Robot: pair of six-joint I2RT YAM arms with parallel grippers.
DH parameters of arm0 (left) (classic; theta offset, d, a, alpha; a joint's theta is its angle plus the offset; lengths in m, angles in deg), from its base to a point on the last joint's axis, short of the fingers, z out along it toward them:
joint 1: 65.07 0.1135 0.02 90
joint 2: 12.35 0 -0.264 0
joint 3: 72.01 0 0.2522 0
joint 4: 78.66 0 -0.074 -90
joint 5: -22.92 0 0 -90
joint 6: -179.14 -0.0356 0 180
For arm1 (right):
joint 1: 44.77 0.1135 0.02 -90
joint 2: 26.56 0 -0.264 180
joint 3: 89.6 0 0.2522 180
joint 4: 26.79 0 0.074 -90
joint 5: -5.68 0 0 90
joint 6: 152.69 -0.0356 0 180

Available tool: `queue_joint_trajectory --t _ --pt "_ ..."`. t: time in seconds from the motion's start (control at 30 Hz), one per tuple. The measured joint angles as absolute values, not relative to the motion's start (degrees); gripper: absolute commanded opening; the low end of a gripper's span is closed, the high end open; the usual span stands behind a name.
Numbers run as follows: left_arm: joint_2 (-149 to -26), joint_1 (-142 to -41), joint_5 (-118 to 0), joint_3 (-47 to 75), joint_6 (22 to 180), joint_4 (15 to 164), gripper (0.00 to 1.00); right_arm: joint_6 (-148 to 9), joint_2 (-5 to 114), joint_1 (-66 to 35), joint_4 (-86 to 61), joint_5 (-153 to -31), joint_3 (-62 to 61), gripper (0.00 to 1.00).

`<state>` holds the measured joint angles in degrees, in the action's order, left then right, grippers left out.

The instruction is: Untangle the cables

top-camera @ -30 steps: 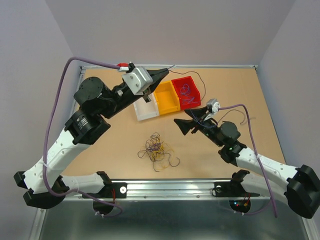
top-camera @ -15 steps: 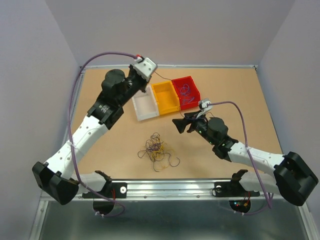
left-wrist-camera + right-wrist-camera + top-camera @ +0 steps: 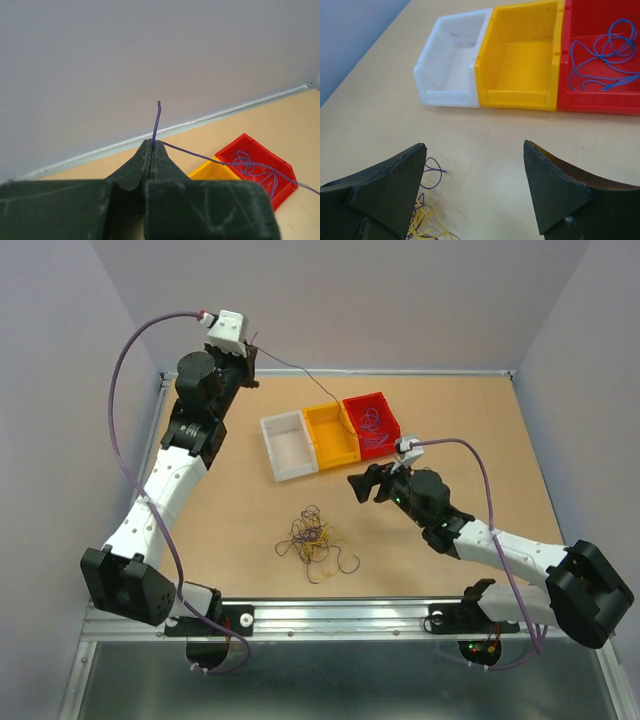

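The cables are a small tangle [image 3: 312, 538] of purple, yellow and dark wires on the table near the front; part of the tangle shows at the lower left of the right wrist view [image 3: 422, 220]. My left gripper [image 3: 252, 352] is raised at the far left back and shut on one thin purple wire [image 3: 300, 373]. That wire runs down over the red bin [image 3: 380, 449], which holds more purple wire [image 3: 600, 55]. In the left wrist view the shut gripper [image 3: 151, 145] pinches the wire [image 3: 200, 154]. My right gripper [image 3: 358, 485] is open and empty [image 3: 475, 147], low over the table to the right of and behind the tangle.
Three bins stand in a row at the back: white [image 3: 290, 450], yellow [image 3: 333, 430] and red. The right wrist view shows the white bin [image 3: 451, 65] and the yellow bin [image 3: 520, 55] holding nothing. Walls close the table at the back and both sides.
My left arm has swung down and back to the left from over the bins, drawing the purple wire across the bins. My right gripper has shifted slightly.
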<state>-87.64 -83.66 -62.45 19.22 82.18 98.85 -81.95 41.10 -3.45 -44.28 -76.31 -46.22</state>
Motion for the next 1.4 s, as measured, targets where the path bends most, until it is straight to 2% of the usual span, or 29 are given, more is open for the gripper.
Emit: queue_joint_trajectory --t 0.13,0.17,0.27,0.4,0.57,0.7,0.83,1.1,1.17,1.4 --pt "-90.9 -77.4 -65.2 19.4 89.5 98.0 0.0 -82.4 41.2 -3.4 -41.7 -72.8 -45.9 0.85" --pt "-91.1 -75.6 -66.1 19.4 91.0 97.6 0.0 -82.7 41.2 -3.4 -41.3 -71.9 -45.9 0.9" --pt "-89.9 -70.0 -67.7 17.4 95.2 99.1 0.0 -84.7 40.2 -3.5 -38.5 -65.7 -45.9 0.99" --pt "-84.7 -64.8 -68.0 11.2 98.5 102.5 0.0 -87.8 36.1 -4.6 -35.4 -58.0 -45.9 1.0" --pt "-82.5 -65.5 -64.4 10.0 99.6 105.9 0.0 -91.5 32.1 -8.8 -33.4 -53.1 -45.9 1.0" --pt "-83.4 -66.0 -61.3 9.6 99.7 106.7 0.0 -93.5 31.0 -12.8 -31.3 -52.9 -45.9 1.0" --pt "-83.8 -66.4 -64.9 8.4 99.8 106.9 0.0 -95.1 31.1 -14.1 -28.9 -52.8 -45.9 1.0" --pt "-82.6 -63.5 -72.7 5.3 101.5 107.9 0.0 -104.3 30.8 -30.2 -20.3 -53.6 -45.9 1.0" --pt "-82.2 -62.8 -73.4 5.3 101.9 108.0 0.0 -106.3 30.8 -31.6 -18.0 -52.7 -45.9 1.0" --pt "-82.6 -62.1 -65.5 5.3 102.2 109.9 0.0 -108.6 28.5 -32.1 -14.3 -53.5 -45.9 1.0"
